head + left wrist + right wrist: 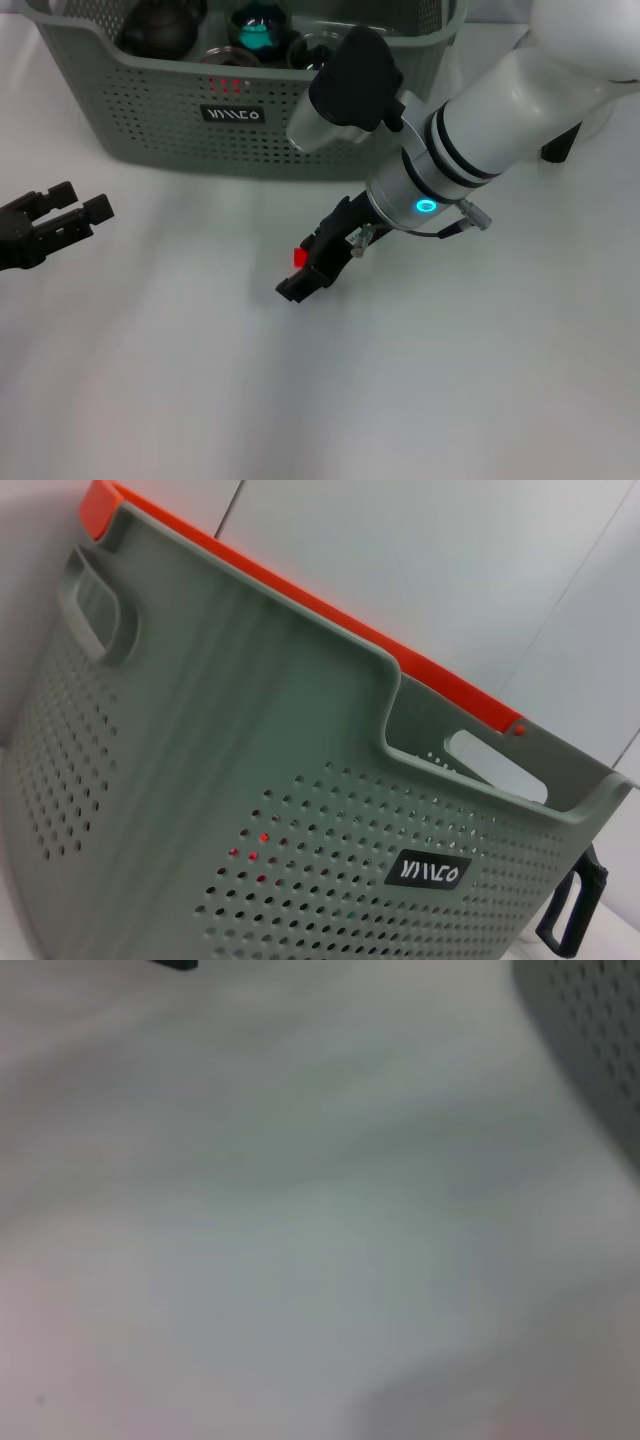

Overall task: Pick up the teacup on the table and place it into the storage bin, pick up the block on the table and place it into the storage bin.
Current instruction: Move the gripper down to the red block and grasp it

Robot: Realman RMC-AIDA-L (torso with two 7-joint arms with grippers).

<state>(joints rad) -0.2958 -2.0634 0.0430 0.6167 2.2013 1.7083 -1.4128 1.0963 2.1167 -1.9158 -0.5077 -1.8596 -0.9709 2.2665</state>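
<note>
A small red block (300, 257) lies on the white table in front of the storage bin (150, 120). My right gripper (305, 268) is down at the table, right against the block, which shows at its near-left side. Far left, my left gripper (76, 206) hovers open and empty, well away from the block. The grey-green storage bin (250, 780) fills the left wrist view, and its corner (590, 1020) shows in the right wrist view. Dark round items lie inside it, one with a teal inside (258, 30). I cannot tell whether that one is the teacup.
A black handle (575, 910) shows past the bin's corner in the left wrist view, and an orange rim (300, 610) runs behind the bin's top edge. My white right forearm (480, 130) crosses in front of the bin's right side. Bare white table (200, 400) spreads toward me.
</note>
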